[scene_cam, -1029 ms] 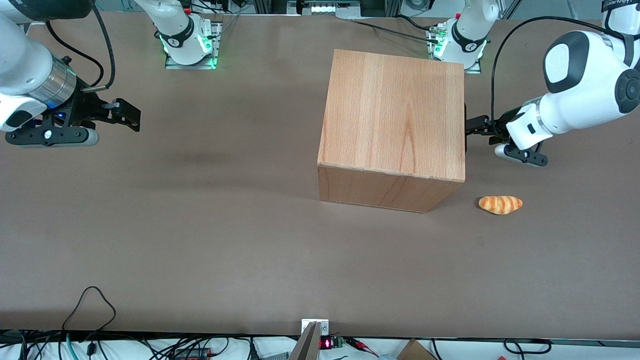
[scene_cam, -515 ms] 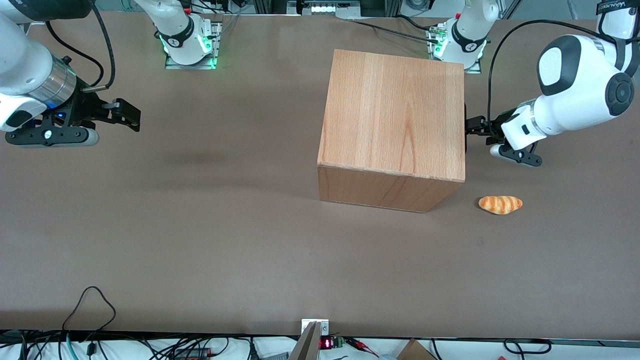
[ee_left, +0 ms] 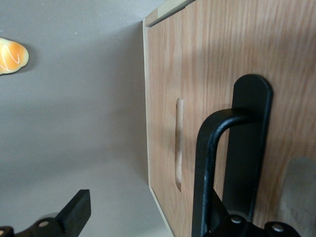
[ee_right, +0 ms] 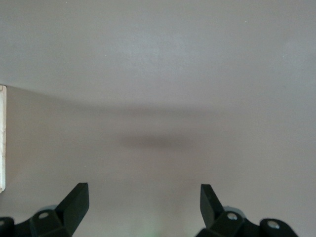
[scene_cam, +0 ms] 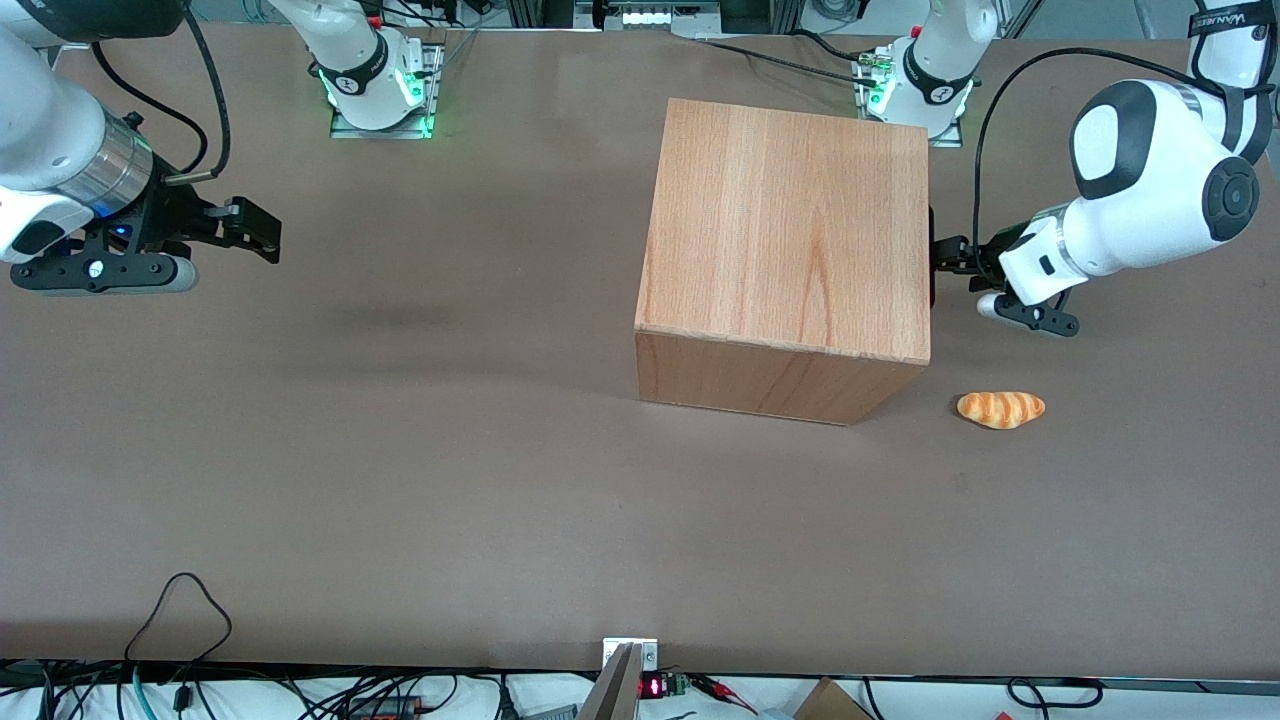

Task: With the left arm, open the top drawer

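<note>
The beech-wood cabinet (scene_cam: pixel 790 230) stands on the brown table, its front turned toward the working arm's end. From the front view only a black sliver of the top drawer's handle (scene_cam: pixel 931 262) shows at the cabinet's edge, and the drawer sits flush. My left arm's gripper (scene_cam: pixel 948 256) is level with that handle, right at the cabinet front. In the left wrist view the drawer's flat wood front (ee_left: pixel 197 69) fills much of the picture, with the curved black handle (ee_left: pixel 206 163) standing off it. The gripper (ee_left: pixel 143 210) is open, and one of its fingers (ee_left: pixel 75 211) hangs over bare table while the other is at the handle.
A small croissant-shaped bread (scene_cam: pixel 1001 409) lies on the table nearer the front camera than the gripper, beside the cabinet's corner; it also shows as the bread (ee_left: pixel 11 55) in the left wrist view. A black cable loop (scene_cam: pixel 180 600) rests at the table's near edge.
The left arm's elbow has swung in toward the cabinet, and the gripper has crept a little closer to the drawer front. The cabinet and bread have not moved.
</note>
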You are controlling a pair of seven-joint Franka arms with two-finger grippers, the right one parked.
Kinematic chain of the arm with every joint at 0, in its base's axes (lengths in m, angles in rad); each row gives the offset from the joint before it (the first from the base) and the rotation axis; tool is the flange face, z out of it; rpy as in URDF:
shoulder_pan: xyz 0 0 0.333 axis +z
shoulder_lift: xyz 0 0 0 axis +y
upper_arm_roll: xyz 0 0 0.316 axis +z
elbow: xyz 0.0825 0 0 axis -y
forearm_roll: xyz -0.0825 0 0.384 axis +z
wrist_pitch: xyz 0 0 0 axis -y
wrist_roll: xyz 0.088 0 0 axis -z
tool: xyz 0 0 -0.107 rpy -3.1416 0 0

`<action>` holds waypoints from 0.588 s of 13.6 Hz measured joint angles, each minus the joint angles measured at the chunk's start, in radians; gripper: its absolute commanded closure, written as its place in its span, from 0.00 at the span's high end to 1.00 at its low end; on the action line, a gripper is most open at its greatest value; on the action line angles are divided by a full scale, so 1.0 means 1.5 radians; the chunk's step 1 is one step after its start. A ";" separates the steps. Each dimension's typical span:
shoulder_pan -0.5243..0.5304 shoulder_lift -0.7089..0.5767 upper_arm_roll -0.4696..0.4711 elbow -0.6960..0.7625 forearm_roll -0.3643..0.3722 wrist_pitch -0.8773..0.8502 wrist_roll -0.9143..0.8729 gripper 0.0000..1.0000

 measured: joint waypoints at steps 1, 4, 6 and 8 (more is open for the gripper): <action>0.002 0.001 0.000 0.000 0.000 0.000 0.001 1.00; 0.025 0.003 0.001 0.000 0.000 0.001 0.023 1.00; 0.048 0.005 0.003 0.000 0.000 0.001 0.038 1.00; 0.065 0.006 0.003 0.000 0.009 0.001 0.044 1.00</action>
